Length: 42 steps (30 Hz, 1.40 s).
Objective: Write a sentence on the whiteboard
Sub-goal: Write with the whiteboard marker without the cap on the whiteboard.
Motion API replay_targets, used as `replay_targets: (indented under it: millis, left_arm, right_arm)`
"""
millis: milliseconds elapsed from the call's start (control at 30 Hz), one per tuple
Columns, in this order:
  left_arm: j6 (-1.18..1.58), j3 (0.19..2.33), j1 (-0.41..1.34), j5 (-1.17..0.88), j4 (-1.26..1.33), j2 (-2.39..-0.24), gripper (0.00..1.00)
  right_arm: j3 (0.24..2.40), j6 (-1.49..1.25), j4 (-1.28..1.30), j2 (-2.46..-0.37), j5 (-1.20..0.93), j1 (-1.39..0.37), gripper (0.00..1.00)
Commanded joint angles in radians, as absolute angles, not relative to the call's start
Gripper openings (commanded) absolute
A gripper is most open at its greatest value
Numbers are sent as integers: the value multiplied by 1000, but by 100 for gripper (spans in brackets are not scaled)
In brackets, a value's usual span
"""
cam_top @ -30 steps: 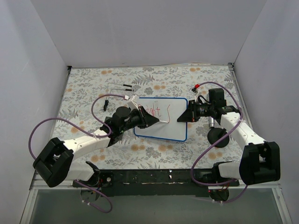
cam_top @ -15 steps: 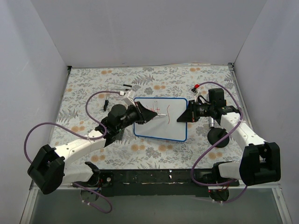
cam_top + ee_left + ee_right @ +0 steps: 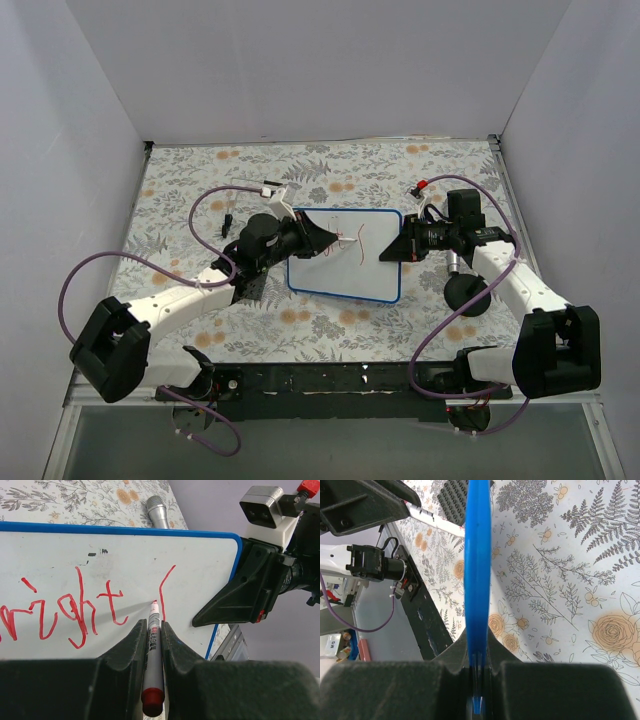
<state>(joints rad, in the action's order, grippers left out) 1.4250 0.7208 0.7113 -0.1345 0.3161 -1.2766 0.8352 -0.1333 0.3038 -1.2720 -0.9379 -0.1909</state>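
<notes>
Silver microphone (image 3: 158,511) lies beyond the whiteboard (image 3: 125,555), its edge clamped by right fingers (image 3: 235,600)

light bright, even, diffuse | marker (image 3: 153,670) throws faint soft grey shadow on whiteboard (image 3: 200,555) | top view sharp | wrist views: left claw (image 3: 152,626) and right claw (image 3: 478,669) dark, soft-focus up close; wide-angle stretch at edges

Table cover (image 3: 330,165) was fern-and-flower print, white walls (image 3: 300,70) on three sides. Silver microphone (image 3: 157,511) lay on it; dark studded plate (image 3: 452,497) sat there too, partly hidden.
</notes>
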Motion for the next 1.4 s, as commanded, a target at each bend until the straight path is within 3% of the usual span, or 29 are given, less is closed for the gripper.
replay_targets:
  millis: [0, 567, 867, 1367]
  left_arm:
    - [1397, 755, 706, -127, 305, -1287, 0]
    - [1454, 787, 706, -209, 394, -1348, 0]
    - [1442, 735, 690, -156, 324, -1125, 0]
    - [1534, 358, 672, -136, 379, -706, 0]
  right_arm:
    - [841, -127, 249, -1236, -991, -192, 1]
    - [841, -127, 249, -1233, -991, -190, 1]
    - [836, -126, 245, -1230, -989, -186, 1]
    - [830, -101, 253, -1230, -986, -184, 1]
